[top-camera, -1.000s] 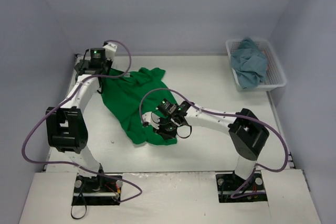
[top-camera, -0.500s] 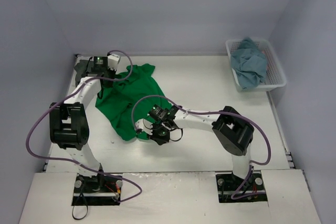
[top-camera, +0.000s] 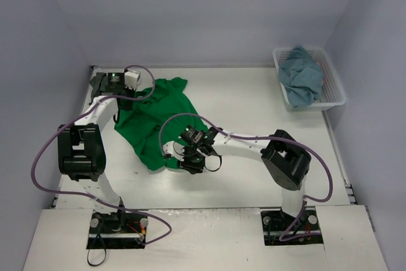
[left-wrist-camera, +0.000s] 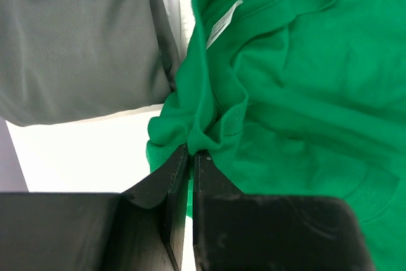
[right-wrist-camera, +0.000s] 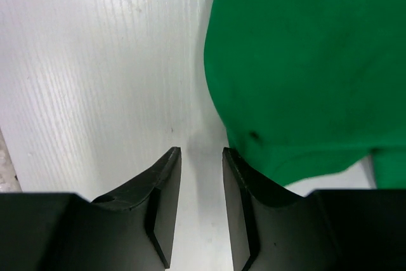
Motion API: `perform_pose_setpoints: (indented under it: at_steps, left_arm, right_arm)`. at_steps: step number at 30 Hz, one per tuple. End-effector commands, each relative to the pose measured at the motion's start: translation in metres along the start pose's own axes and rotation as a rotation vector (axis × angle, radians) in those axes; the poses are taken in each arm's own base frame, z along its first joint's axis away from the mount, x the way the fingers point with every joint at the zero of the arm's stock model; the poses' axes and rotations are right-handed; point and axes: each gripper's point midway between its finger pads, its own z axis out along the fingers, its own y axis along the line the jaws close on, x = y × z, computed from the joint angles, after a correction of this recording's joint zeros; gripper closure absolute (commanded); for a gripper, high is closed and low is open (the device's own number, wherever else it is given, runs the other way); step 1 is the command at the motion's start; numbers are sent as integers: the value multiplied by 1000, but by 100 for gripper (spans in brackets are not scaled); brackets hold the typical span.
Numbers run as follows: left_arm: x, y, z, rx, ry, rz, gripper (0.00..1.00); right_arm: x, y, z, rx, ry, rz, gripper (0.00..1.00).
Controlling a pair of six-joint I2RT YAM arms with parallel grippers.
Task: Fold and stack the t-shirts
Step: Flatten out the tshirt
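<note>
The bright green t-shirt (top-camera: 155, 115) lies crumpled on the left half of the table. My left gripper (top-camera: 125, 96) is at the far left, shut on a bunched fold near the collar (left-wrist-camera: 202, 132); the white neck label (left-wrist-camera: 222, 23) shows beyond it. My right gripper (top-camera: 177, 158) is open at the shirt's near edge. In the right wrist view (right-wrist-camera: 201, 150) only bare table lies between its jaws, and the green hem (right-wrist-camera: 298, 49) lies against the right finger. The dusty blue t-shirt (top-camera: 301, 77) sits in the basket. A dark grey cloth (left-wrist-camera: 76, 42) lies left of the green shirt.
The white slatted basket (top-camera: 336, 93) stands at the far right corner. Purple cables loop over both arms. Walls close in the table on the left, back and right.
The green shirt has been dragged left, with my left gripper still holding it. My right gripper has moved slightly left, still at the shirt's near edge.
</note>
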Motion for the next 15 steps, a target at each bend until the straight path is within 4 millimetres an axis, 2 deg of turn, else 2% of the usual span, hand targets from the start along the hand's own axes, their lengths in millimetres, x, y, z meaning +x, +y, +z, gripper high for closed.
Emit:
perform_pose_setpoints:
  at_steps: [1, 7, 10, 15]
  left_arm:
    - [-40, 8, -26, -17, -137, -28, 100]
    - [-45, 10, -33, -24, -152, -50, 100]
    - [-49, 9, -36, -17, -157, -57, 100]
    - [-48, 9, -37, -17, -154, -65, 100]
  right_arm:
    - [-19, -4, -39, 84, -73, -33, 70]
    - [-17, -1, -56, 103, -110, -26, 70]
    - [-15, 3, -51, 75, -111, -24, 70]
    - [-12, 4, -32, 31, -94, -15, 69]
